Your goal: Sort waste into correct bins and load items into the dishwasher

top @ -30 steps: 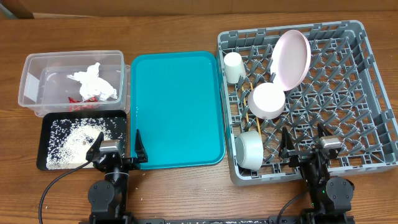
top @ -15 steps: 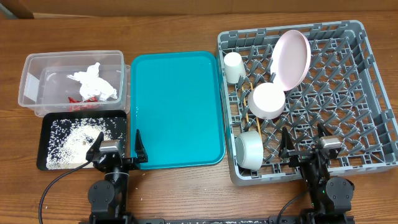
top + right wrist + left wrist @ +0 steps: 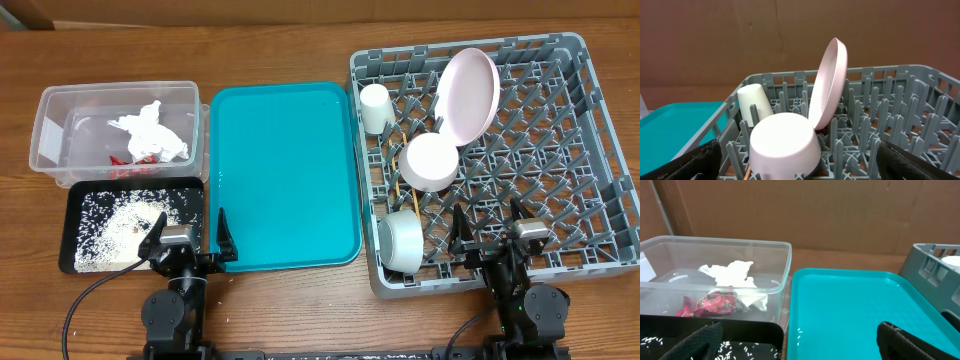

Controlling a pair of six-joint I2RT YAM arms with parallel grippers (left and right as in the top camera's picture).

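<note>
The grey dish rack (image 3: pixel 590 150) holds the pink plate (image 3: pixel 467 92) on edge, the white cup (image 3: pixel 377 108), an upturned white bowl (image 3: pixel 429 162), a second bowl (image 3: pixel 402 240) on its side and chopsticks (image 3: pixel 398 178) partly hidden under the bowls. The clear tub (image 3: pixel 60 105) holds the napkin (image 3: pixel 150 132) and red packet (image 3: pixel 128 160). The black tray (image 3: pixel 80 200) holds rice (image 3: pixel 118 225). My left gripper (image 3: pixel 188 240) is open and empty at the front, between black tray and teal tray. My right gripper (image 3: pixel 488 228) is open and empty over the rack's front edge.
The teal serving tray (image 3: pixel 285 175) lies in the middle, with a few rice grains (image 3: pixel 799 330) near its left edge. Bare wooden table runs along the back and front. A brown cardboard wall stands behind the table.
</note>
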